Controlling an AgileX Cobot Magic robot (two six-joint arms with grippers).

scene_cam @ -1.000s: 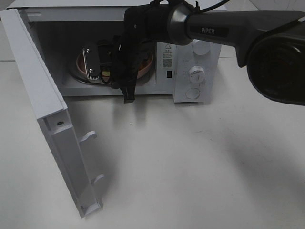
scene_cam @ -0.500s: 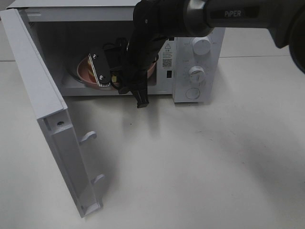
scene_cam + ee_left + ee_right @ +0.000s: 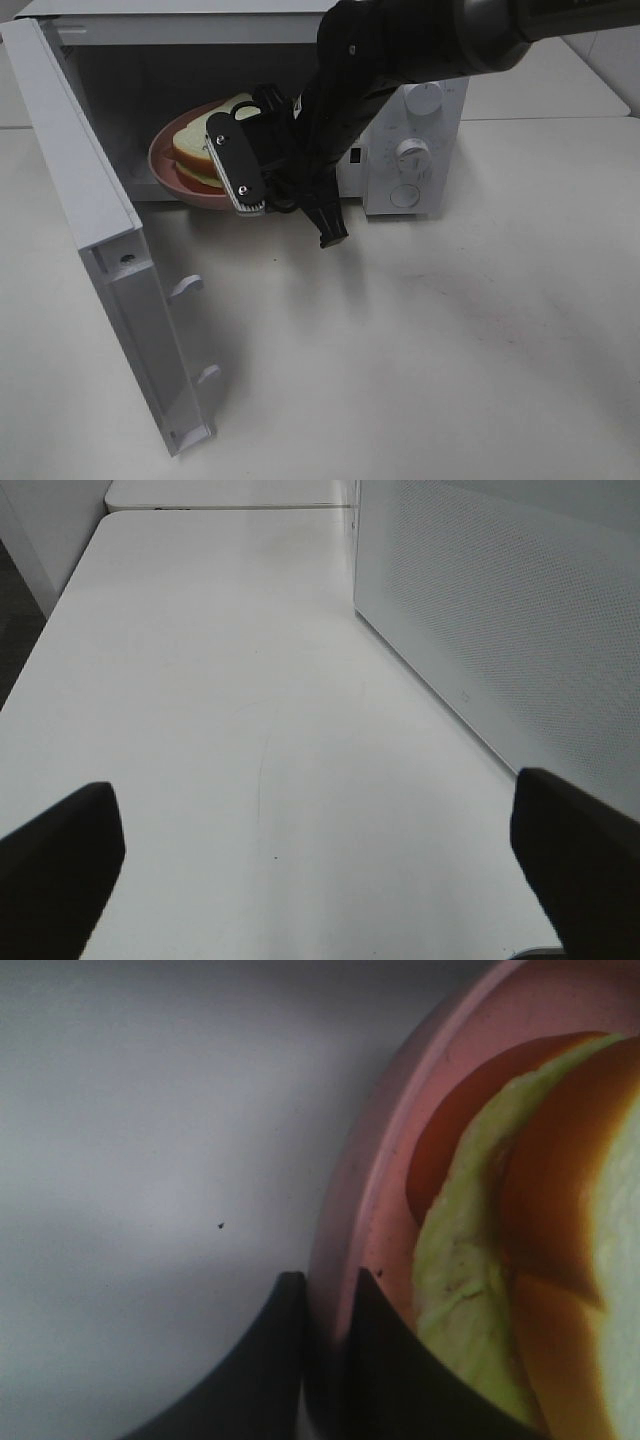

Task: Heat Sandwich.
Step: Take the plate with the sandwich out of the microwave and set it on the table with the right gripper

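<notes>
A microwave stands at the back of the table, its door swung open to the left. A plate sits tilted at the front of the microwave's opening, with the sandwich on it. The right gripper is at the plate's rim, right of the sandwich. The left gripper is over the table beside the microwave.

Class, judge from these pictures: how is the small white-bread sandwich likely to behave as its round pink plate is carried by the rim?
The small white-bread sandwich lies loose on the tilted round pink plate, so it may slide. Its stacked slices and pale green filling look soft and could shift apart. The right gripper pinches only the rim, so the plate probably tips easily.
</notes>
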